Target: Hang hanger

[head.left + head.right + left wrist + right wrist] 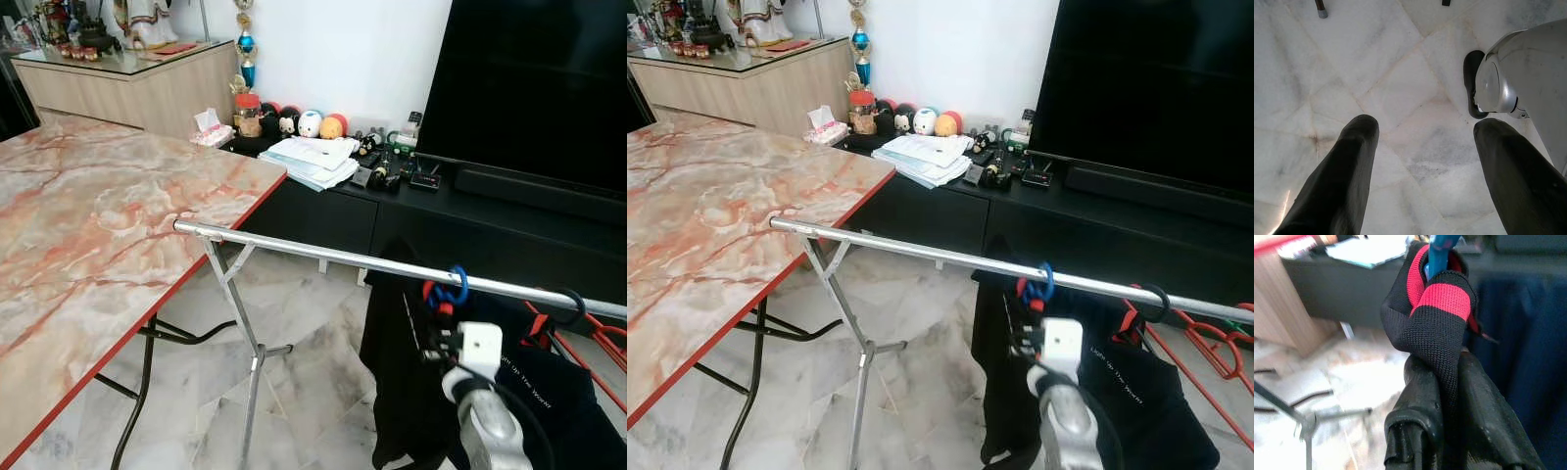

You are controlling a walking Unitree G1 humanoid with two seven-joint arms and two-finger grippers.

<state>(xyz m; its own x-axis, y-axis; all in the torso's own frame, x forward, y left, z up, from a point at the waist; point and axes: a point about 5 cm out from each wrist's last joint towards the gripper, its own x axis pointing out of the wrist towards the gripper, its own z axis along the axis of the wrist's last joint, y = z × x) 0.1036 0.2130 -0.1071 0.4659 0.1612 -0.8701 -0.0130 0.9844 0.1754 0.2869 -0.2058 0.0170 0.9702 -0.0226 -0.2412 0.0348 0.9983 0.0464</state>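
Beside the marble-patterned folding table (88, 225), a chrome clothes rail (323, 255) runs behind the blue hanger's hook. Right gripper (1442, 382) is clamped on its black-and-red collar (1437, 308). Left gripper (1425, 147), fingers spread, points at floor tiles (1352, 63).

The left end effector (1422, 161) hangs spread above the marble floor (1352, 73).

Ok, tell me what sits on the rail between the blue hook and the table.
Nothing: in the left eye view the rail runs bare from the blue hook to the table. The right gripper pinches the garment collar below that hook.
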